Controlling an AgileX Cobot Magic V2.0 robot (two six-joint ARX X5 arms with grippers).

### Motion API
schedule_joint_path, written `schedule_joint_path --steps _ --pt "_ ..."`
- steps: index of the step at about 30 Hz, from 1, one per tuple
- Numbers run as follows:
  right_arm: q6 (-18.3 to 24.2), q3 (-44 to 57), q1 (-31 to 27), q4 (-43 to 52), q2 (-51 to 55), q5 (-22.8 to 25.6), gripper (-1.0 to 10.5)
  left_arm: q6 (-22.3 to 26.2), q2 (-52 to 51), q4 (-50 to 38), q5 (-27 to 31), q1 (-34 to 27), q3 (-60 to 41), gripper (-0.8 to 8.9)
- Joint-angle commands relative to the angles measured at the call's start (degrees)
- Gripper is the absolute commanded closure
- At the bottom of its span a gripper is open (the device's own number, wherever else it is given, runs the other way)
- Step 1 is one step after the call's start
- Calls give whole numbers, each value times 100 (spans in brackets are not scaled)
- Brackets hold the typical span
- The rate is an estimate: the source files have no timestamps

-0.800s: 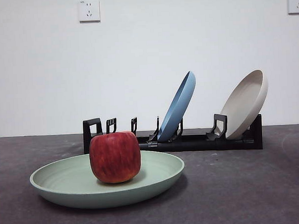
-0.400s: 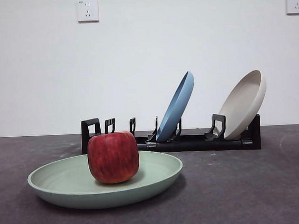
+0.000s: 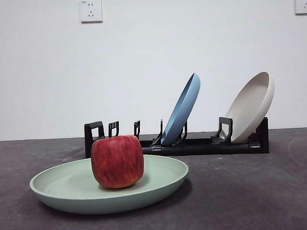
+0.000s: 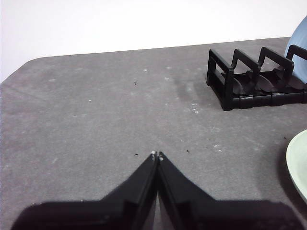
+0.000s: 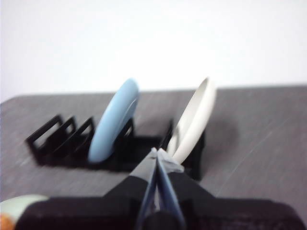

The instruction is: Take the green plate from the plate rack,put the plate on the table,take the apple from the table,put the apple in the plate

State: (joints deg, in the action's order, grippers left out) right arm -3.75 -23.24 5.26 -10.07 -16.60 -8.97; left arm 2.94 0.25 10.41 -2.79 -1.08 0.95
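Note:
The green plate (image 3: pixel 110 188) lies flat on the dark grey table (image 3: pixel 248 192), near the camera and left of centre. On it stands the red apple (image 3: pixel 117 161), upright. Behind them runs the black plate rack (image 3: pixel 195 143), holding a blue plate (image 3: pixel 182 109) and a beige plate (image 3: pixel 250 106) that lean in its slots. My left gripper (image 4: pixel 157 154) hovers shut and empty over bare table, beside the rack's (image 4: pixel 249 81) end; the green plate's rim (image 4: pixel 298 165) shows at the picture's edge. My right gripper (image 5: pixel 157 151) is shut and empty, facing the rack (image 5: pixel 72 143). Neither arm appears in the front view.
Two wall sockets (image 3: pixel 91 11) sit high on the white wall behind the table. The rack's left slots (image 3: pixel 113 129) hold nothing. In the blurred right wrist view the blue plate (image 5: pixel 112 122) and the beige plate (image 5: pixel 194 120) stand side by side.
The front picture shifts slightly sideways and back between frames. The plate, the apple and the rack keep their places relative to each other.

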Motion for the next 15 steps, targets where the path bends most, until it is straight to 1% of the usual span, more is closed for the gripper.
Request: schedule_joint_path --steps 1,7,10,15 --pt "310 811 -114 599 514 11 946 -35 -13 -7 -33 -20 -70 817" --pt "315 1843 -155 702 1213 24 946 -35 -13 -7 -33 -20 -70 817" --pt "254 2068 -155 629 1392 2 946 -35 -13 -7 -33 -17 -70 817" --pt "282 2201 -155 352 1611 31 946 -35 -13 -7 -33 -17 -70 817"
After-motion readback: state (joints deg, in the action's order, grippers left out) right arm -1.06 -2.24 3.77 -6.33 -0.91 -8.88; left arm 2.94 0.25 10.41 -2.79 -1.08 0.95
